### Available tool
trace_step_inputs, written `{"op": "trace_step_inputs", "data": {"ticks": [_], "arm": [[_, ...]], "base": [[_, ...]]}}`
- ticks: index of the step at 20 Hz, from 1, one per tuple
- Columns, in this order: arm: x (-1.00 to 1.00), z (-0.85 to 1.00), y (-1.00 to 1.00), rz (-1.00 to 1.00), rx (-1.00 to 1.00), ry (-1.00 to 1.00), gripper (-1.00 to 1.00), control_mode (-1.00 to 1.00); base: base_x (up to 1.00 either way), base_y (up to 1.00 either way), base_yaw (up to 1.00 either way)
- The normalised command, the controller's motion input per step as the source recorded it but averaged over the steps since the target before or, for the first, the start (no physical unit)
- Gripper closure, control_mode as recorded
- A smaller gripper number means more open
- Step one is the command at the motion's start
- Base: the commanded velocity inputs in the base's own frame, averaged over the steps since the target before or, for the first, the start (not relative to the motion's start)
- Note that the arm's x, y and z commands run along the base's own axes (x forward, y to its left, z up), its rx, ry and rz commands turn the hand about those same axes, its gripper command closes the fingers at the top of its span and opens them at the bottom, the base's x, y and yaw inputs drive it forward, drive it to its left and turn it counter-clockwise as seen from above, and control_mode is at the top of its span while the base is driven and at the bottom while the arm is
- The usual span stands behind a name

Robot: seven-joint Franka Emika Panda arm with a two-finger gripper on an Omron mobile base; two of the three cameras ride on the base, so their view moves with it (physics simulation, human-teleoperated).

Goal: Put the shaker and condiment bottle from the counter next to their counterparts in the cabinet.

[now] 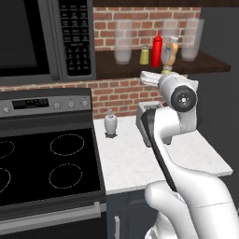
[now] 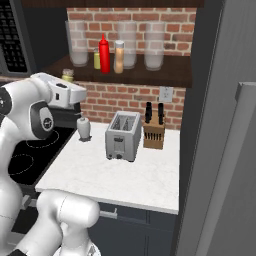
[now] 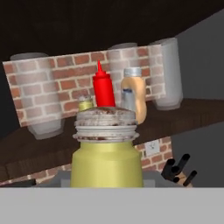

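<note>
The pincer (image 1: 164,74) is closed on the shaker (image 3: 106,151), low in the middle of the hand view, just under the shelf (image 1: 210,65). The shaker looks small, light, hard and smooth, so it could slip. Holding its sides is best.

Rear wall: red brick (image 1: 119,95) with pale mortar, carrying a white socket plate (image 2: 166,93). Dark brown wooden shelf (image 1: 212,64) fixed across the brick. White, faintly marbled stone worktop (image 2: 145,182) over dark grey cupboards (image 2: 131,225). Black glass cooktop range (image 1: 46,163) with a steel control panel adjoins the worktop; black microwave (image 1: 42,37) mounted above it. Tall grey panel (image 2: 225,150) beside the worktop.
</note>
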Motion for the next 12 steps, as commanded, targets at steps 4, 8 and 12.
{"op": "trace_step_inputs", "data": {"ticks": [4, 8, 12], "arm": [[0.03, 0.32, 0.0, 0.0, 0.03, 0.0, 1.0, -1.0], [0.11, 0.13, 0.07, 0.0, 0.0, 0.0, 1.0, -1.0], [0.31, 0.0, 0.08, 0.03, 0.0, 0.01, 1.0, -1.0]], "base": [[0.0, 0.0, 0.0], [0.0, 0.0, 0.0], [0.0, 0.0, 0.0]]}}
